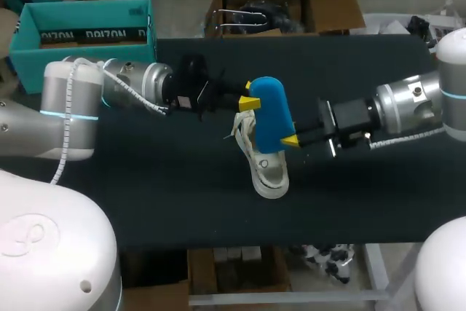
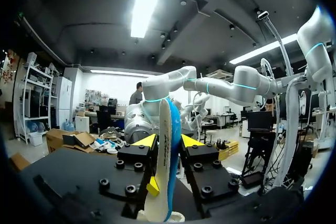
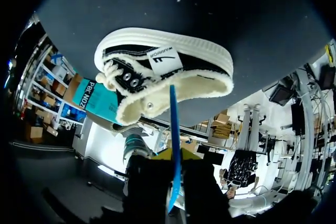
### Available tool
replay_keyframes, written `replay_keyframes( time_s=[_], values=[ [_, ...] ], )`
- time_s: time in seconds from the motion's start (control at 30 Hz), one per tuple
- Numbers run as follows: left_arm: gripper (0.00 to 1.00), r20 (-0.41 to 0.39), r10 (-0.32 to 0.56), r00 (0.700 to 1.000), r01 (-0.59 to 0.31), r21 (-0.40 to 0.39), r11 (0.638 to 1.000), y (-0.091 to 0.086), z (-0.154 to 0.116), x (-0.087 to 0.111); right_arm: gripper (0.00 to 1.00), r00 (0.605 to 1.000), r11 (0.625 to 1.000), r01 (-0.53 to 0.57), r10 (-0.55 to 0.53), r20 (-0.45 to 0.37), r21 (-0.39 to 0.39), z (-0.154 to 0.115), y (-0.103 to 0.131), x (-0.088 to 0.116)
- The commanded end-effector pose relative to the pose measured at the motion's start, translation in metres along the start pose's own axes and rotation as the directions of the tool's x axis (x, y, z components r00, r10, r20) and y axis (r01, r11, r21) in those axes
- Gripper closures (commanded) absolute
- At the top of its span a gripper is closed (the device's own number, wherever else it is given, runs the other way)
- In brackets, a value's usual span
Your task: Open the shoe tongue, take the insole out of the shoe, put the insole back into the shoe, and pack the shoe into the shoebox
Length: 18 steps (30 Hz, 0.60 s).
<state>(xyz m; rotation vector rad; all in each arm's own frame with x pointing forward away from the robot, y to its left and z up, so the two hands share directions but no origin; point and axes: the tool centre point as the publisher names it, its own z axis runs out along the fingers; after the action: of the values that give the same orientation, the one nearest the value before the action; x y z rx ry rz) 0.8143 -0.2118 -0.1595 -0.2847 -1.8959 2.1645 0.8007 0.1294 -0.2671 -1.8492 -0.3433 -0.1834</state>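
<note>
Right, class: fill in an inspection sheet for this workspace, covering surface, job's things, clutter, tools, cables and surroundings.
Surface: dark table, with the shoe lying on it.
Job's things: blue insole is held in the air above the shoe. The teal shoebox stands open at the far left, by the table's corner.
Clutter: nothing seen.
Tools: left tool is opening at one end of the insole, right tool is shut on the other end.
Cables: a white coiled cable runs along the left arm, and a similar cable hangs under the right arm.
Surroundings: nothing seen reaching over the table.
</note>
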Motion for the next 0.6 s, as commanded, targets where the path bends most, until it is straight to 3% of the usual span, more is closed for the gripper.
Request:
replay_keyframes(
  time_s=[0.03,0.13,0.23,0.27,0.33,0.37,0.6],
  values=[
    [0.0,-0.067,-0.028,0.997,0.026,-0.031,0.999,-0.005,-0.017,-0.005,1.0,1.0,1.0,0.012,-0.012,0.008,0.011,-0.004,0.0,-0.007],
    [0.0,-0.168,-0.077,0.983,0.057,-0.121,0.991,-0.004,-0.033,-0.002,1.0,0.999,0.999,0.03,-0.03,0.02,0.018,-0.004,-0.003,-0.015],
    [0.0,-0.199,-0.117,0.973,0.07,-0.229,0.971,0.0,-0.045,0.0,1.0,0.997,0.997,0.064,-0.066,0.04,0.05,-0.005,-0.006,-0.021],
    [0.0,-0.193,-0.153,0.969,0.082,-0.335,0.939,0.004,-0.052,-0.002,1.0,0.997,0.997,0.052,-0.054,0.055,0.049,-0.006,-0.007,-0.025],
    [0.0,-0.193,-0.153,0.969,0.082,-0.335,0.939,0.004,-0.052,-0.002,1.0,0.996,0.996,0.055,-0.06,0.068,0.072,-0.005,-0.009,-0.031],
    [0.0,-0.193,-0.153,0.969,0.082,-0.335,0.939,0.004,-0.052,-0.002,1.0,0.998,0.997,0.054,-0.055,0.03,0.054,-0.008,-0.011,-0.035],
    [0.0,-0.193,-0.153,0.969,0.082,-0.335,0.939,0.004,-0.052,-0.002,1.0,0.998,0.997,0.054,-0.055,0.03,0.054,-0.008,-0.011,-0.035]
  ],
)
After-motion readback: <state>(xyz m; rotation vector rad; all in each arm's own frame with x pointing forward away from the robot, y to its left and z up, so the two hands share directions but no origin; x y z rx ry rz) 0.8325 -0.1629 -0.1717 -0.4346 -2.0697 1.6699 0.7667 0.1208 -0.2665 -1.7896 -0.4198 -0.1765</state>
